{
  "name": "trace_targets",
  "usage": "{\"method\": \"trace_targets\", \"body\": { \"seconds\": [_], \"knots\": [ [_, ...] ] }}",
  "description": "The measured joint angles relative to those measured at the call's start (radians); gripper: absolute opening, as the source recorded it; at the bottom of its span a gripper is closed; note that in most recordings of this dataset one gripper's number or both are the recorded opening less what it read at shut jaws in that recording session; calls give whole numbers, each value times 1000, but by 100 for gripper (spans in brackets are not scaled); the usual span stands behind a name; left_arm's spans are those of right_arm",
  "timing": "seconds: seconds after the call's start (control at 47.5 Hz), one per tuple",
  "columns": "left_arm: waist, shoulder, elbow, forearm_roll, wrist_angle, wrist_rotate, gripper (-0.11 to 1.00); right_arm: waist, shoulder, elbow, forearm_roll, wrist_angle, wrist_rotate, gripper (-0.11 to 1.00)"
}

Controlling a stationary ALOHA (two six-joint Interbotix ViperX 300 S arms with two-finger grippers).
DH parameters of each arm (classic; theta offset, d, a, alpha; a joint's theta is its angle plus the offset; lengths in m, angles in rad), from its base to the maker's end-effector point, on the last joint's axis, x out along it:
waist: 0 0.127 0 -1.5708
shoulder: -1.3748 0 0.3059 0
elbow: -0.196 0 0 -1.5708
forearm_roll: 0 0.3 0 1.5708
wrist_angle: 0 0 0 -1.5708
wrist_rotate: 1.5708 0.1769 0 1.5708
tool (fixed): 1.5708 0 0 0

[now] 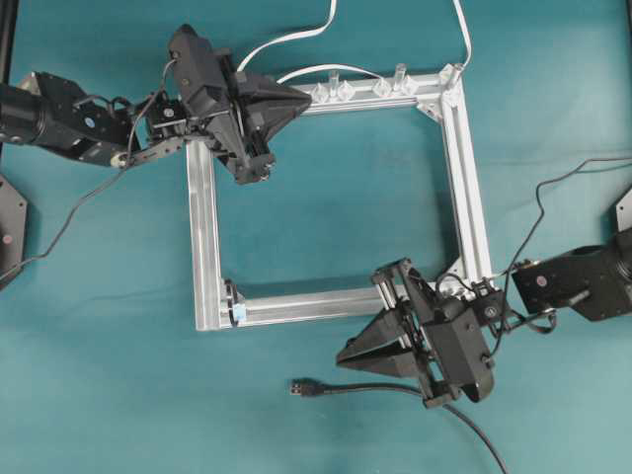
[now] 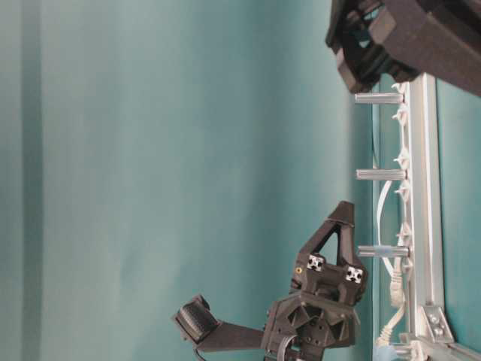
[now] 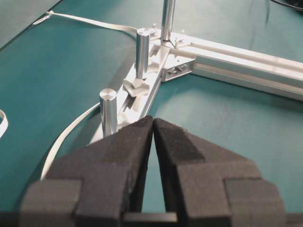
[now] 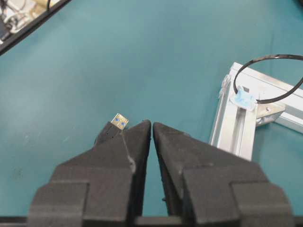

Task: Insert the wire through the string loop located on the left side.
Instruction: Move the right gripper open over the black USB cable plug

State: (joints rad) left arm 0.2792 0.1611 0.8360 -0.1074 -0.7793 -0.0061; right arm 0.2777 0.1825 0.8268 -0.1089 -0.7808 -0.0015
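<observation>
Still unstarted: both grippers, left gripper [image 3: 153, 124] and right gripper [image 4: 151, 126], pressed together empty, wire [image 1: 304, 388] awaiting pickup, string loop [image 4: 265, 80] unthreaded.

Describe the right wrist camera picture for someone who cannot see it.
Two black foam-padded fingers of the right end effector nearly touch, holding nothing, above a teal table. A black plug with a metal tip lies just left of them; a thin black string loop on a pale-blue tab sits on a metal frame corner to the right.
</observation>
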Motion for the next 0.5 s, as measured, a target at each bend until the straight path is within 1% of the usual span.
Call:
{"method": "trace_targets", "body": {
  "seconds": [0.021, 0.042, 0.063, 0.105, 0.147, 0.231, 0.273, 0.358, 0.505],
  "knots": [
    [0, -2, 0, 0, 3, -2, 15, -2, 0, 0, 0, 0, 0, 20],
    [0, -8, 0, 9, 29, 0, 12, 0, 0, 0, 0, 0, 6, 18],
    [-2, -12, 2, 15, 51, -2, 8, 0, 0, -2, 6, 0, 9, 13],
    [-2, -26, 0, 23, 94, -2, 1, 2, 0, -2, 23, 0, 20, 5],
    [-3, -41, 0, 29, 143, -2, 0, 3, 0, -5, 52, 0, 29, 0],
    [-3, -69, 0, 34, 233, -2, 0, 5, 0, -12, 114, 0, 48, 0],
    [-3, -83, 0, 34, 267, -2, 0, 5, 0, -17, 129, 2, 48, 0],
    [-5, -104, 0, 35, 298, -2, 0, 9, 0, -25, 140, 2, 48, 0],
    [-14, -138, 0, 37, 311, -2, 0, 28, 0, -34, 141, 25, 55, 0]
  ]
}}
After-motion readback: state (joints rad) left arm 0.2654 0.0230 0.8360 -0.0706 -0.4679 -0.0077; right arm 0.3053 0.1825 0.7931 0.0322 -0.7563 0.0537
